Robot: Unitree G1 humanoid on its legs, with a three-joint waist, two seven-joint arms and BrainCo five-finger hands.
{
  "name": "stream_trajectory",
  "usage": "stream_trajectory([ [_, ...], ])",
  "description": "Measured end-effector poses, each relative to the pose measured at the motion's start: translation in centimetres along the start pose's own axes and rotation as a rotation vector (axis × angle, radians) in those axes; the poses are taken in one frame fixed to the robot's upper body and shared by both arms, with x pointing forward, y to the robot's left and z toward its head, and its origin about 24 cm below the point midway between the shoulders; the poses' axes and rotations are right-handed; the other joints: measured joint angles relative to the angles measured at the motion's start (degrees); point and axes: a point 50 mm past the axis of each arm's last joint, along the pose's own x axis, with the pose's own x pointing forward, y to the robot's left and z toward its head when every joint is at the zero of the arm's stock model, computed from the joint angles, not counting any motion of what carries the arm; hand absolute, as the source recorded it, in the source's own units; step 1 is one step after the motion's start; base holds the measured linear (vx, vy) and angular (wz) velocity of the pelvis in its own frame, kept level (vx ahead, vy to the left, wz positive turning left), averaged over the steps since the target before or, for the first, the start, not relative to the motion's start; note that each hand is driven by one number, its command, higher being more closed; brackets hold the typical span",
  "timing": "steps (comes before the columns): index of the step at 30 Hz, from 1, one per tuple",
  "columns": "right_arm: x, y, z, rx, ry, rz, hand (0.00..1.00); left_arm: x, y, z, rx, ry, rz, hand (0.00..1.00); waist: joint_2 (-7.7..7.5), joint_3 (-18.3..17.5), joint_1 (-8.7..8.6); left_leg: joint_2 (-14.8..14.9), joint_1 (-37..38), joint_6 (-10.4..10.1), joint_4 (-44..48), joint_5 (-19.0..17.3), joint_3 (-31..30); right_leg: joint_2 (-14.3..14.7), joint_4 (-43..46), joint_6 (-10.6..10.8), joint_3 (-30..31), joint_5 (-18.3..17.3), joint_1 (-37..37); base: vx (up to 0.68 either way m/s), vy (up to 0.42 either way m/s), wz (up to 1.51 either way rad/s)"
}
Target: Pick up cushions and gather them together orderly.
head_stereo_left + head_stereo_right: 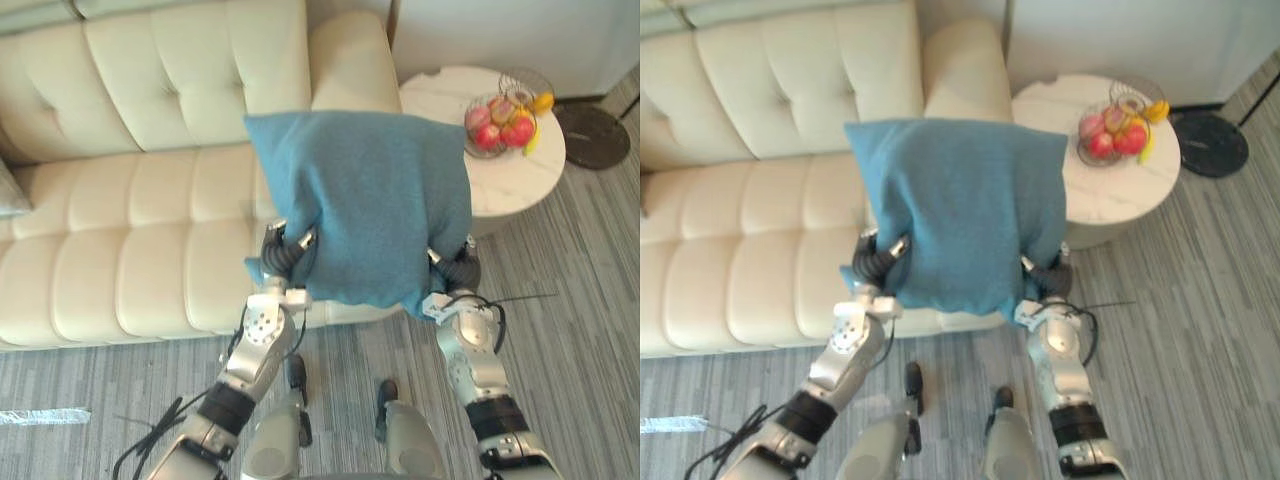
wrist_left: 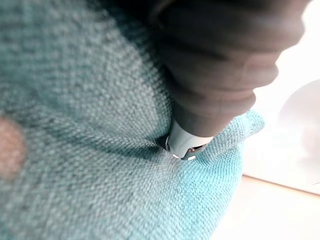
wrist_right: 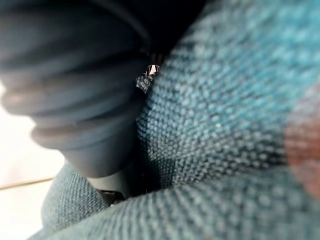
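Observation:
A blue-teal cushion [image 1: 370, 200] hangs upright in the air in front of the sofa's right end, held between my two hands. My left hand [image 1: 283, 255] is against its lower left edge and my right hand [image 1: 455, 268] against its lower right edge. The left wrist view has the left hand's dark cover [image 2: 220, 60] pressed into the cushion's weave [image 2: 75, 100]. In the right wrist view the right hand's cover [image 3: 70, 100] lies close against the same fabric [image 3: 225, 100]. The cushion hides only some fingertips of both hands.
A cream tufted sofa [image 1: 150, 180] spans the left and middle. At its left edge lies part of a grey cushion [image 1: 10, 190]. To the right stands a round white side table [image 1: 500, 180] with a wire fruit basket [image 1: 503, 122]. A dark round base [image 1: 595, 135] sits on the floor.

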Motion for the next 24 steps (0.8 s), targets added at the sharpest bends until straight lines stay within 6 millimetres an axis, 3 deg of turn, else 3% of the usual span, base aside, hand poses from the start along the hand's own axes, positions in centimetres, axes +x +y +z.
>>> stream_trajectory([
  [3, -0.5, -0.2, 0.2, 0.003, -0.016, -0.007, 1.0, -0.2, -0.6, 0.1, -0.016, 0.001, -0.029, 1.0, -0.13, -1.3, -0.16, -0.7, 0.5, -0.1, 0.7, 0.0, -3.6, -0.3, -0.9, 0.2, -3.3, -0.3, 3.8, 0.05, -0.009, 0.72],
  [4, -0.4, -0.3, 0.3, 0.003, -0.025, -0.015, 1.0, -0.2, -0.8, 0.2, -0.024, -0.006, -0.038, 1.0, -0.15, -1.5, -0.21, -0.9, 0.2, 0.5, 1.0, -0.5, -1.7, -1.1, -1.2, 0.2, -5.1, -0.5, 5.2, -0.03, 0.028, 0.77],
  [5, -0.5, -0.4, 0.2, 0.003, -0.025, -0.021, 1.0, -0.3, -1.0, 0.2, -0.029, -0.005, -0.044, 1.0, 0.05, -1.7, -0.35, -0.2, 0.2, 2.6, 1.1, -2.4, 2.2, -1.2, -1.9, 0.3, -6.7, -0.5, 6.4, -0.06, 0.044, 0.92],
  [6, -0.5, -0.5, 0.3, -0.007, -0.028, -0.03, 1.0, -0.4, -1.2, 0.2, -0.041, -0.002, -0.047, 1.0, -0.33, -2.4, -0.93, 1.5, -0.3, 3.2, 3.4, -6.1, 11.5, -1.7, -4.0, 0.8, -8.8, 0.3, 8.3, -0.04, 0.07, 0.92],
  [8, -0.3, -0.5, 0.5, -0.019, -0.042, -0.031, 1.0, -0.5, -1.6, 0.1, -0.069, -0.007, -0.042, 1.0, -0.16, -3.7, -0.86, 4.2, -1.5, 4.1, 8.1, -6.9, 20.1, -2.3, -5.7, 1.4, -10.4, 0.8, 9.5, 0.02, 0.114, 0.68],
  [9, -0.4, -0.4, 0.3, -0.013, -0.037, -0.032, 1.0, -0.9, -1.4, -0.1, -0.074, 0.002, -0.034, 1.0, 0.22, -4.6, -0.65, 4.9, -1.8, 3.5, 9.0, -3.7, 20.4, -2.4, -5.3, 1.5, -9.7, 0.8, 9.8, 0.04, 0.113, 0.31],
  [13, -0.1, 0.1, 0.6, 0.0, -0.051, -0.025, 1.0, -1.1, -1.3, -0.2, -0.1, 0.009, -0.023, 1.0, -1.49, -6.0, -0.24, 3.5, -5.1, 3.9, 10.0, -3.6, 18.8, -3.8, -5.5, 2.0, -8.3, 1.3, 7.9, 0.01, 0.089, 0.31],
  [16, 0.2, 0.3, 1.0, 0.003, -0.066, -0.019, 1.0, -1.3, -1.5, -0.5, -0.126, 0.028, -0.027, 1.0, -1.52, -6.0, -0.41, 3.1, -8.4, 4.3, 11.8, -4.1, 18.2, -4.2, -7.3, 3.1, -9.1, 1.9, 6.9, -0.04, 0.088, 0.13],
  [17, 0.2, 0.3, 1.0, 0.004, -0.066, -0.024, 1.0, -1.4, -1.7, -0.6, -0.127, 0.036, -0.037, 1.0, -1.67, -5.9, -0.45, 3.1, -10.0, 4.2, 14.7, -6.4, 18.3, -5.3, -7.1, 2.9, -9.9, 1.2, 6.5, -0.03, 0.146, 0.14],
  [19, 0.1, 0.0, 0.9, 0.004, -0.06, -0.04, 1.0, -1.6, -2.0, -1.0, -0.122, 0.055, -0.046, 1.0, -2.75, -5.3, -0.68, 3.7, -11.9, 5.3, 26.4, -13.7, 19.7, -7.9, -3.3, 2.7, -9.5, -1.1, 6.0, 0.01, 0.19, -0.02],
  [20, 0.1, 0.0, 0.8, 0.002, -0.056, -0.041, 1.0, -1.9, -1.8, -1.5, -0.118, 0.076, -0.035, 1.0, -1.99, -5.6, -1.03, 3.9, -10.3, 6.4, 28.8, -18.6, 19.9, -8.6, 2.8, 1.0, -7.6, -1.9, 4.9, 0.09, 0.219, -0.22],
  [21, 0.1, 0.0, 0.8, 0.003, -0.054, -0.039, 1.0, -2.0, -1.6, -1.7, -0.111, 0.086, -0.03, 1.0, -2.35, -5.4, -1.15, 2.9, -9.5, 6.8, 29.0, -19.7, 20.3, -10.4, 9.6, -2.2, -5.2, -1.4, 1.5, 0.15, 0.317, -0.31],
  [22, 0.1, 0.0, 0.6, 0.0, -0.046, -0.041, 1.0, -2.1, -1.4, -1.9, -0.102, 0.094, -0.03, 1.0, -2.69, -5.1, -1.3, 1.8, -7.4, 7.2, 26.7, -19.8, 21.1, -11.6, 18.3, -6.8, -1.7, 1.7, -3.5, 0.13, 0.301, -0.17],
  [23, 0.0, -0.1, 0.5, -0.001, -0.039, -0.043, 1.0, -2.1, -1.3, -2.0, -0.093, 0.1, -0.029, 1.0, -2.73, -5.0, -1.61, 1.0, -6.4, 7.2, 25.0, -19.6, 20.8, -11.1, 22.1, -5.9, 0.5, 1.3, -6.1, 0.2, 0.347, 0.02],
  [24, 0.0, 0.0, 0.3, -0.005, -0.031, -0.039, 1.0, -2.2, -0.9, -2.2, -0.077, 0.113, -0.025, 1.0, -2.67, -5.0, -2.62, -0.3, -3.4, 7.3, 20.4, -18.2, 19.8, -7.7, 25.5, -3.3, 2.9, -0.9, -8.5, 0.18, 0.236, 0.23],
])
